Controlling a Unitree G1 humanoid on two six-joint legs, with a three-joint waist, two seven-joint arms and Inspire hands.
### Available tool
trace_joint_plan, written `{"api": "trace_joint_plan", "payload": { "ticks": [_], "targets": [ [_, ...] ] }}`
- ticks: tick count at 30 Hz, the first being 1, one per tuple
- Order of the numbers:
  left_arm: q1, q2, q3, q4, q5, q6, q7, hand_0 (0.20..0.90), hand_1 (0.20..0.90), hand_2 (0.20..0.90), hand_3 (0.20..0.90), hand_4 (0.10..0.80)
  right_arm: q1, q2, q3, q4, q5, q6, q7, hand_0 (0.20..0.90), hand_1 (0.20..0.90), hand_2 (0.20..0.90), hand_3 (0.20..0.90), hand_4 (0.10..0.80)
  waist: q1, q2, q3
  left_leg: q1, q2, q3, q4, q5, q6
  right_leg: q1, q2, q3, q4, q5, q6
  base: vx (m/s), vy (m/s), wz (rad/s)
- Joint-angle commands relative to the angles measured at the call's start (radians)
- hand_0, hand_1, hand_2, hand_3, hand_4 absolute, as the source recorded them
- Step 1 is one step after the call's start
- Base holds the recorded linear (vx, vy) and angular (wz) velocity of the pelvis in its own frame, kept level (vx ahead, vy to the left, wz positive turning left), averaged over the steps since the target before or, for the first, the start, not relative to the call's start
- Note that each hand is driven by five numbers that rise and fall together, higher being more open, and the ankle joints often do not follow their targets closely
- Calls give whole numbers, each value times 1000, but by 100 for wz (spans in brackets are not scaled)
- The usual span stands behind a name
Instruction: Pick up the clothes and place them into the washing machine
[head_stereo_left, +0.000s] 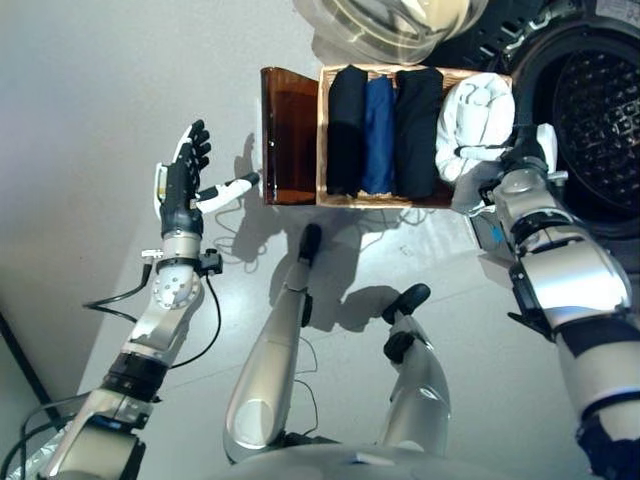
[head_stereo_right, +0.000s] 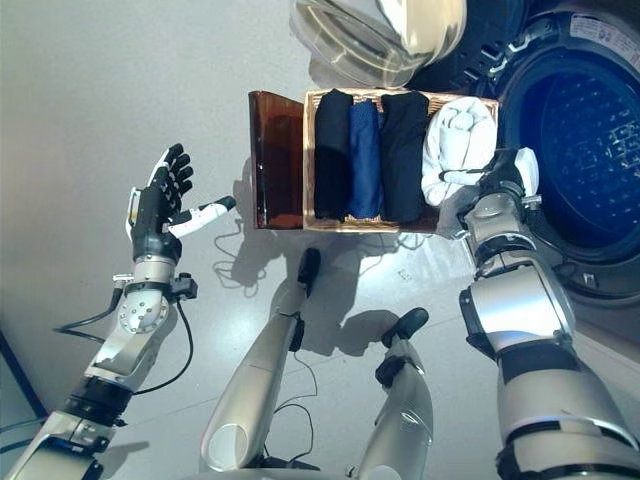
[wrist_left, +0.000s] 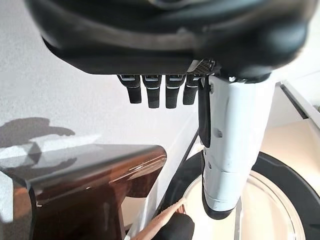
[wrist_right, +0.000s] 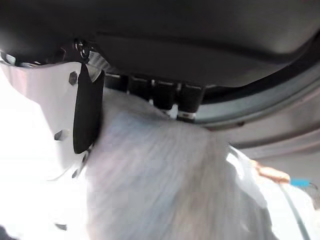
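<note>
White bundle (head_stereo_left: 474, 122) at right end of basket (head_stereo_left: 322, 140), upper middle of frame, beside three dark folded garments (head_stereo_left: 385, 130). Right hand (head_stereo_left: 520, 158) closed on its near edge; wrist view shows thumb and fingers pinching fleecy cloth. Looks soft, light, likely to droop and unroll when lifted; best taken by gathered bulk, not a loose corner. Washing machine drum (head_stereo_right: 590, 140) open at upper right, just beside basket; door (head_stereo_right: 380, 30) swung out above. Basket rim and drum lip the likely snags. Brown stand (head_stereo_left: 288, 135) left of basket. Left hand (head_stereo_left: 183, 175) idle mid-left, fingers spread, empty.
</note>
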Motion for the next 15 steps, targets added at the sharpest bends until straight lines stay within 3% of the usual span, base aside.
{"api": "trace_joint_plan", "payload": {
  "ticks": [1,6,11,15],
  "targets": [
    [0,41,27,-128,38,-105,38,900,900,900,900,800,-67,-77,65,-34,-28,-12,-51,200,200,200,200,300,9,41,9,-70,-19,40,122,-150,-72,118,-31,23,-18,-30,64,0,0,0],
    [8,49,20,-122,45,-104,39,900,900,900,900,800,-41,-84,24,-47,17,-23,-67,200,200,200,200,300,-5,43,-6,-26,-13,54,104,-149,-74,157,-30,28,-54,-13,69,2,18,-4],
    [15,49,19,-89,45,-107,35,900,900,900,900,800,42,-71,-133,-163,285,-121,-102,200,200,200,200,300,-40,54,-18,19,-4,72,82,-145,-73,190,-25,66,-107,13,75,-16,17,-14],
    [16,29,20,-68,53,-108,41,900,900,900,900,800,118,4,-283,-301,546,-235,-104,200,200,200,200,300,-75,68,-24,33,-4,82,72,-144,-73,193,-20,100,-138,22,76,-10,17,-17]
  ]
}}
